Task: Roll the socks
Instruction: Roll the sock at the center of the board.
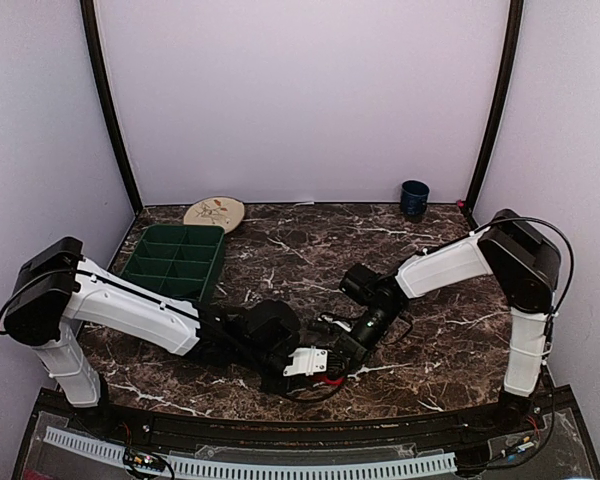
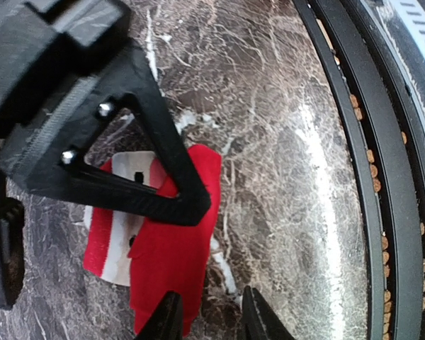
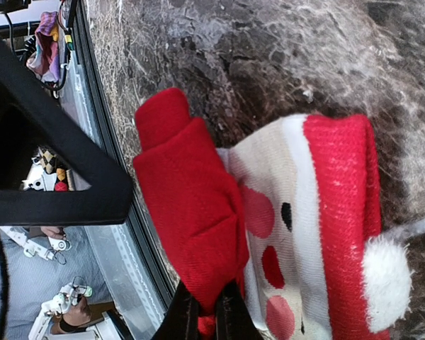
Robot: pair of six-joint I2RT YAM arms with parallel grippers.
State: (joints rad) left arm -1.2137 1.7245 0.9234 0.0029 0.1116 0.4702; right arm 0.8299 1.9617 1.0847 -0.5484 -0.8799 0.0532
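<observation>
Red sock (image 3: 198, 205): soft, light, floppy knit. Right gripper (image 3: 205, 317) pinches its folded-over red end; left gripper (image 2: 211, 316) slightly spread beside it. Best hold: fold edge.

Red sock (image 3: 198, 198) lies on the dark marble table (image 3: 269, 49), close to its near edge, flat and partly folded: a plain red flap is doubled over the patterned part. The pattern is a white knit panel with round red and pink spots and one small black dot, then a red ribbed band, then a white fluffy pom-pom at the end. The flap's lower edge is pinched tight in the right gripper (image 3: 207, 315). The left wrist view shows the same red flap over the white-and-red patch.
</observation>
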